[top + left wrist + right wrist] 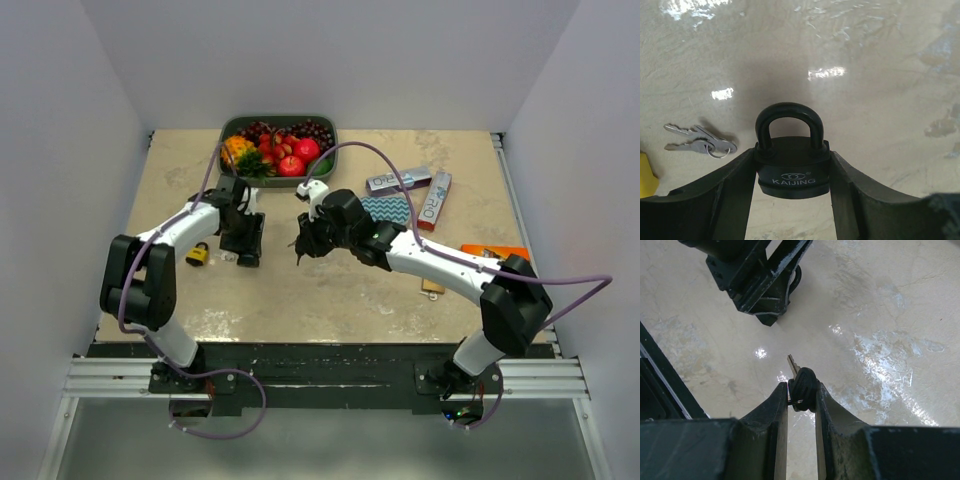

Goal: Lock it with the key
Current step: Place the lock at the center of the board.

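Left gripper (pixel 792 156) jaws clamp padlock (pixel 792 175); right gripper (pixel 801 389) pinches key (pixel 800 382), blade pointing toward padlock, key lying right of it, near, not touching.

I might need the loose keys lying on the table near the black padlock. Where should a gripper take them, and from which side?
Take the keys by their heads beside the ring, probably coming straight down from above. They lie flat on the table, and the heads look like their bulkiest part.
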{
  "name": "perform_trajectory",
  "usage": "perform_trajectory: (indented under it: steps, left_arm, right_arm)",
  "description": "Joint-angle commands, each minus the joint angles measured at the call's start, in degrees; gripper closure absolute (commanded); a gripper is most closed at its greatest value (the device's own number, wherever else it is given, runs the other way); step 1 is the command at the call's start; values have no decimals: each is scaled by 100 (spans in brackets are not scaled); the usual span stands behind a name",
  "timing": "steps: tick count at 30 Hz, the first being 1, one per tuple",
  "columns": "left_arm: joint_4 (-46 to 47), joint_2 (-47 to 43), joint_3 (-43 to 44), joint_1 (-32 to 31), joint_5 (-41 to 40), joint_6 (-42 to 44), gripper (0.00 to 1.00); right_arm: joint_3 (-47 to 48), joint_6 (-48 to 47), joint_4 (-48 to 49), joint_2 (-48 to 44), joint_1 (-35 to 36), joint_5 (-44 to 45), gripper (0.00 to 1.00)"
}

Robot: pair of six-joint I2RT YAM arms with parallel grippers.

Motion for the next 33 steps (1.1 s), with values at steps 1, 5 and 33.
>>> perform_trajectory:
  steps: [1, 5, 33]
  left_arm:
    - [98, 312, 491, -19, -250, -243, 100]
    - [80, 480, 527, -133, -390, -340, 100]
    - [-605, -934, 1413, 1631, 1436, 19, 1]
  right_arm:
    - [-6, -38, 360, -6, -24, 22, 100]
    - [21, -30, 404, 56, -15, 22, 100]
    - [521, 146, 975, 1224, 20, -153, 100]
